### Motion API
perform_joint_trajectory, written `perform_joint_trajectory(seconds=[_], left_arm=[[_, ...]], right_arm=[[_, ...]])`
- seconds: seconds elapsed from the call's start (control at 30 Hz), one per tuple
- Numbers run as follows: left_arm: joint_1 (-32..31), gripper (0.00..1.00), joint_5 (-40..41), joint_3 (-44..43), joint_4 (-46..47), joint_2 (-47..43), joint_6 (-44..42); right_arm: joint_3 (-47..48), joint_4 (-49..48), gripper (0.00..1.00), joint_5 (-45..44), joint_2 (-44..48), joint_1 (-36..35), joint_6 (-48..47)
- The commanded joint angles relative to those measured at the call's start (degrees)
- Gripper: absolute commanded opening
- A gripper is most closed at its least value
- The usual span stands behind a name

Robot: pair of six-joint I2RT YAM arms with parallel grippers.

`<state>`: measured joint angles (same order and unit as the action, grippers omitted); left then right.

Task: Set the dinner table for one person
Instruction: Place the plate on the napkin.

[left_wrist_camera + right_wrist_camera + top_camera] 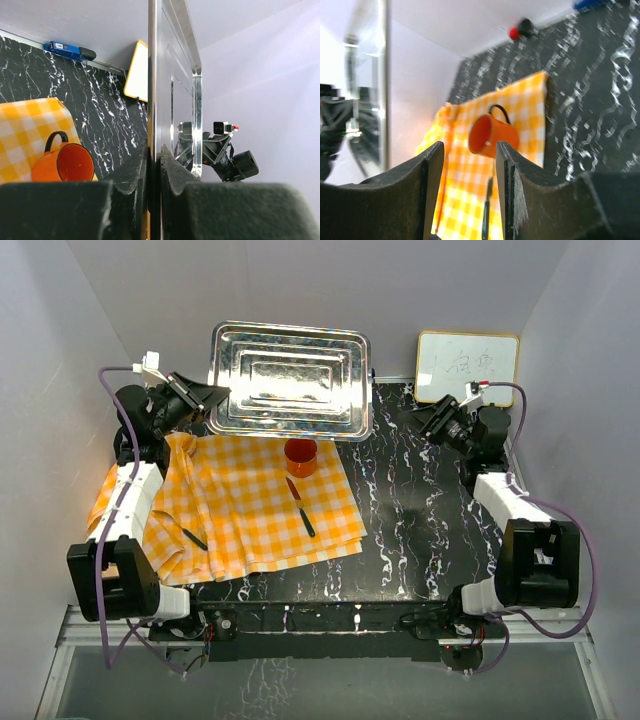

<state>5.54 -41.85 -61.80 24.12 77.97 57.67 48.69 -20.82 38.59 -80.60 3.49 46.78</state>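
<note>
The steel tray (290,380) is held up in the air above the back of the dinner table (430,510), its near edge over the orange-and-white checked cloth (250,510). My left gripper (218,393) is shut on the tray's left rim; in the left wrist view the jaws (154,150) pinch the thin tray (176,75), seen edge-on. My right gripper (422,422) stands open, a short way off the tray's right side, holding nothing. Between its fingers (470,150) I see the orange mug (492,135) farther off on the cloth. The mug (300,456) stands upright at the cloth's back edge.
A knife (300,505) lies on the cloth in front of the mug, and a small black utensil (193,537) lies near the cloth's left front. A whiteboard (467,367) leans at the back right. A blue marker (67,49) rests along the back edge.
</note>
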Motion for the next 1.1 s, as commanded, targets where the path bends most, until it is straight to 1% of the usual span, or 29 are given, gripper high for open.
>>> perform_joint_trajectory(seconds=[0.0,0.07,0.17,0.23,0.3,0.33,0.43,0.63,1.07], left_arm=[[0.6,0.00,-3.8,-0.1,8.0,-0.8,4.8],[0.5,0.00,-4.0,-0.1,8.2,-0.5,4.9],[0.6,0.00,-4.5,-0.2,8.7,0.1,5.2],[0.5,0.00,-5.0,0.2,10.1,0.2,6.2],[0.5,0.00,-5.2,0.7,11.7,1.5,7.3],[0.5,0.00,-5.2,0.8,11.7,1.8,7.3],[0.6,0.00,-5.4,1.0,11.8,2.2,7.2],[0.5,0.00,-5.1,0.6,8.9,2.2,4.8],[-0.2,0.00,-5.7,2.6,9.6,2.2,4.8]], right_arm=[[-3.7,-33.4,0.43,10.6,-1.1,3.1,16.8],[-5.8,-44.2,0.43,11.8,-2.7,4.2,25.2],[-6.6,-56.6,0.43,13.8,-6.5,4.6,33.4],[-6.7,-67.4,0.43,14.2,-10.1,4.6,40.8],[-6.0,-80.4,0.43,13.6,-15.3,4.5,49.9],[-4.9,-83.1,0.42,14.2,-17.9,4.4,53.1],[-2.7,-83.5,0.41,14.8,-22.0,3.2,53.3],[0.4,-83.5,0.40,15.0,-22.4,0.4,53.1],[8.0,-83.4,0.40,13.7,-25.5,-3.3,54.9]])
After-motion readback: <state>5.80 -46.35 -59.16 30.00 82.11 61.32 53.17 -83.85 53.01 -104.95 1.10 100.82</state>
